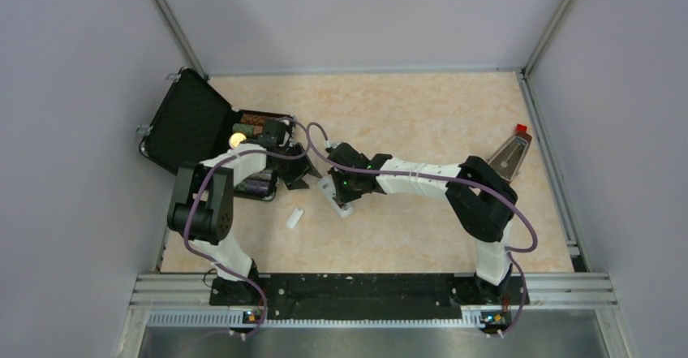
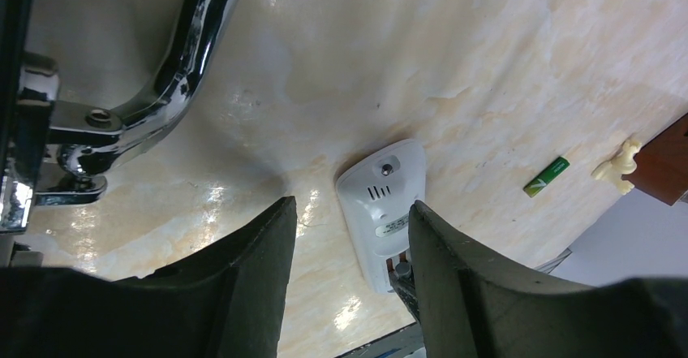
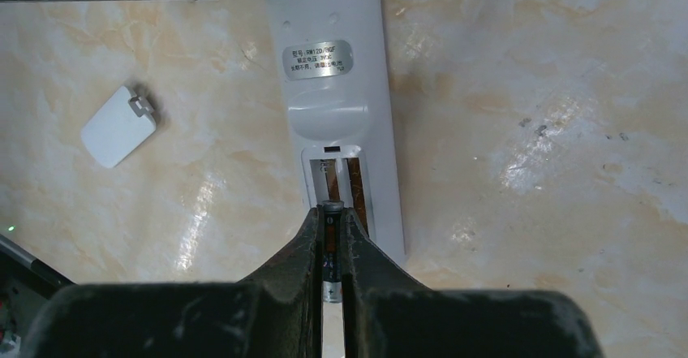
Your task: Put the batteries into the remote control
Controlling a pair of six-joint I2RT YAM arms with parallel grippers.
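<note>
The white remote control (image 3: 334,90) lies face down on the table, its battery bay (image 3: 342,181) open at the near end. My right gripper (image 3: 331,212) is shut on the darker battery (image 3: 330,240), held lengthwise with its tip at the bay's near edge. The green battery (image 2: 547,176) lies loose on the table, apart from the remote (image 2: 381,200). My left gripper (image 2: 350,208) is open and empty, low over the table, its right finger beside the remote's edge. In the top view both grippers (image 1: 298,175) (image 1: 341,198) meet at the remote (image 1: 334,191).
The loose white cover piece (image 3: 119,127) lies left of the remote, also seen in the top view (image 1: 294,217). An open black case (image 1: 195,127) stands at the back left, its chrome handle (image 2: 191,49) close to my left gripper. A brown object with a red top (image 1: 511,153) stands at the right.
</note>
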